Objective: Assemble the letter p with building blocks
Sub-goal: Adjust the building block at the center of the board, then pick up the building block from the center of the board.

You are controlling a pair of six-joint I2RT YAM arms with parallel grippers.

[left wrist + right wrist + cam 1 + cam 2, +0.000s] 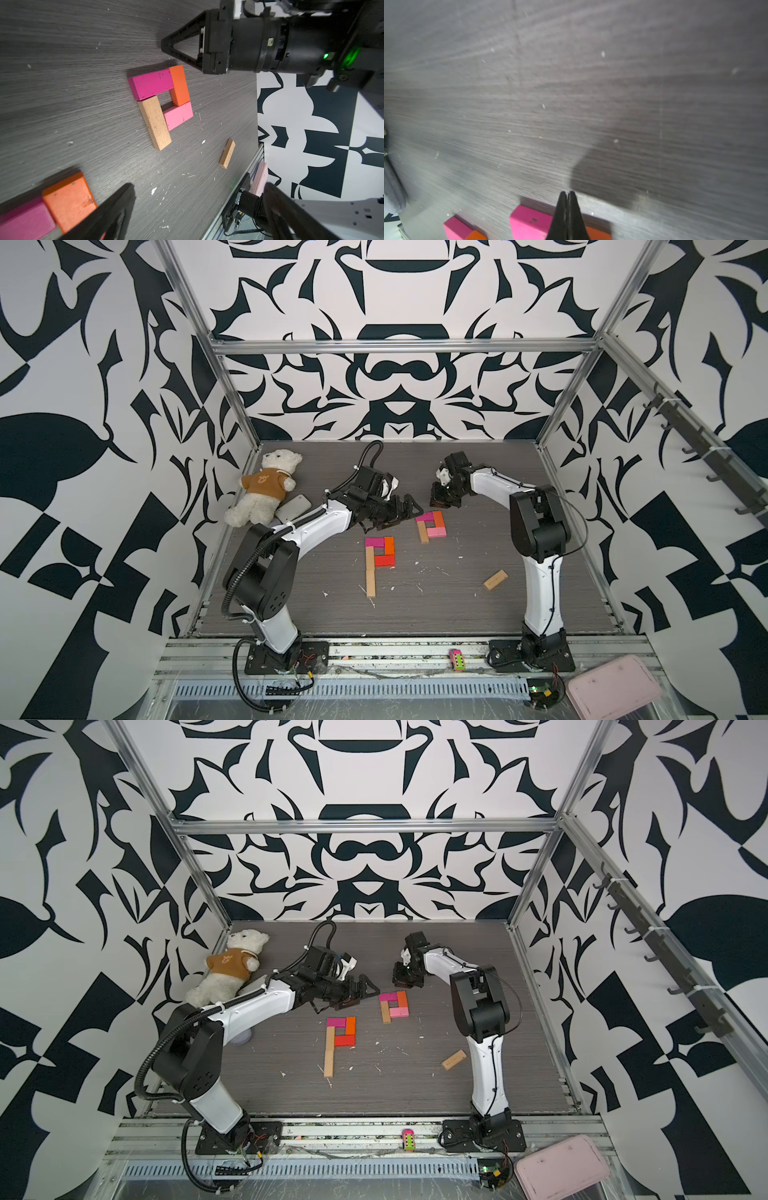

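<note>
Loose tan flat wooden bar [495,579] lies five o'clock from closed, empty right gripper [566,194], axis two-to-eight o'clock; wide-spread left gripper [395,515] sits farther

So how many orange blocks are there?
2. One orange block is on the right of the front letter's loop, the second orange block on the back letter's. The left arm may hide more.

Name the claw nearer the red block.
Left. The open left claw hangs a little beyond the red block, on its far side; the shut right claw sits farther off, by the smaller block figure.
</note>
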